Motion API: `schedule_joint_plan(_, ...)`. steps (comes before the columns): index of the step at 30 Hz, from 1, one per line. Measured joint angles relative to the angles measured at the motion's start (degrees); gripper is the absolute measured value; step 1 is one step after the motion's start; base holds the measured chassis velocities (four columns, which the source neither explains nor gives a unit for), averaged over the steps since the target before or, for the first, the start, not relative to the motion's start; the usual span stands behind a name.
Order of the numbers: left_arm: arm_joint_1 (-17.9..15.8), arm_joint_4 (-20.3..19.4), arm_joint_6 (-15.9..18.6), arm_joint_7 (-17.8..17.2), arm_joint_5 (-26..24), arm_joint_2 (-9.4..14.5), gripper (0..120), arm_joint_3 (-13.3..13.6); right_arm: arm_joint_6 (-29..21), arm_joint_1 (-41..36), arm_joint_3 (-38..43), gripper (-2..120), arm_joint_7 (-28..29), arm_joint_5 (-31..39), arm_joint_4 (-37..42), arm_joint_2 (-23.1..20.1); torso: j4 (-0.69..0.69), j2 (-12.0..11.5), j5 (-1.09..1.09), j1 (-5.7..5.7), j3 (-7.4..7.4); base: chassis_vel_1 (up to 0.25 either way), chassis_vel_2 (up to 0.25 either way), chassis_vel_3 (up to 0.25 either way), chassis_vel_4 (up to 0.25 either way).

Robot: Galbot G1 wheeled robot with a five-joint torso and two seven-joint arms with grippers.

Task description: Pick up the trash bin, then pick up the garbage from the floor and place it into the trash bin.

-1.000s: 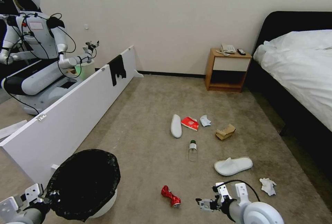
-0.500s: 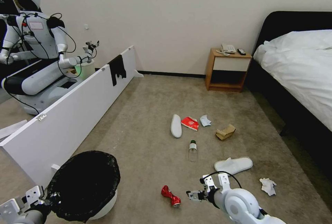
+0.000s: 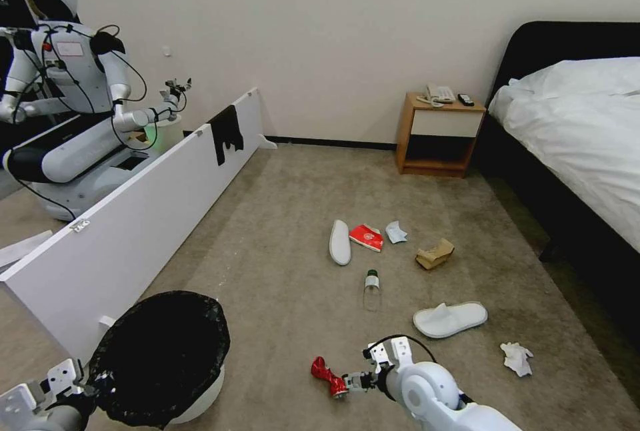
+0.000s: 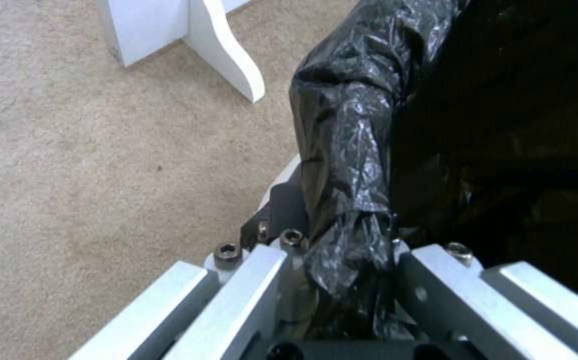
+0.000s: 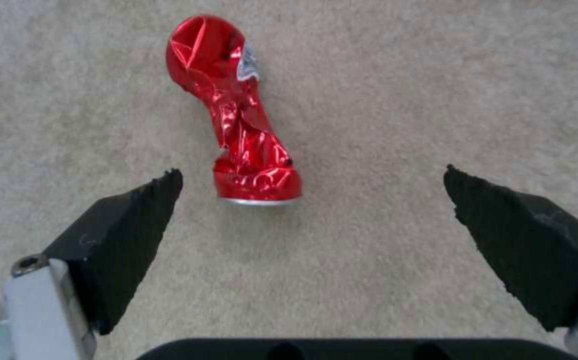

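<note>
Trash bin (image 3: 160,358): a round white bin lined with a black bag was held well to the left of the crushed red can (image 3: 329,377); its bag-covered rim was pinched by the left gripper (image 4: 348,280), whose jaws were pressed onto the folded plastic.
Crushed red can: lay on its side on the floor (image 3: 280,271); seen also in the right wrist view (image 5: 242,115).
Right gripper (image 3: 352,382): was stationed just beside the can, on its right; its jaws were spread wide, the can's base lying ahead of the gap, nearer one black pad (image 5: 129,235); no contact was seen.
Clear bottle (image 3: 371,289): lay beyond the can.
Slippers: one (image 3: 450,318) lay right of the can; the other (image 3: 339,242) lay farther beyond it.
Red packet (image 3: 366,237), pale-blue mask (image 3: 395,232), brown paper bag (image 3: 434,254): were grouped beyond the bottle.
White tissues (image 3: 517,358): lay far right of the can.
</note>
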Motion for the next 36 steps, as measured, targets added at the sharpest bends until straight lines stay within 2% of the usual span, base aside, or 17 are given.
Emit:
schedule_joint_plan(18, -0.4, 0.7, 0.0, 0.4, 0.2, -0.2, 2, 0.1, 3.2, 7.3, -6.9, 100, -1.1, -0.7, -8.8, 6.6, 0.02, 0.0, 0.0, -0.01, 0.0, 0.0, 0.0, 0.0, 0.0)
schedule_joint_plan(25, -0.4, 0.9, 0.0, 0.5, 0.2, 0.0, 2, 0.3, 4.8, 8.8, -8.8, 96, -2.3, -1.9, -13.1, 7.6, 0.01, 0.0, 0.0, 0.0, 0.0, 0.0, 0.0, 0.0, 0.0)
schedule_joint_plan(36, -0.7, 1.4, 0.0, 0.6, 0.3, 0.3, 2, 0.8, 6.3, 7.8, -9.1, 96, -3.1, -3.2, -16.6, 7.4, 0.0, 0.0, 0.0, -0.01, 0.0, 0.0, 0.0, 0.0, 0.0)
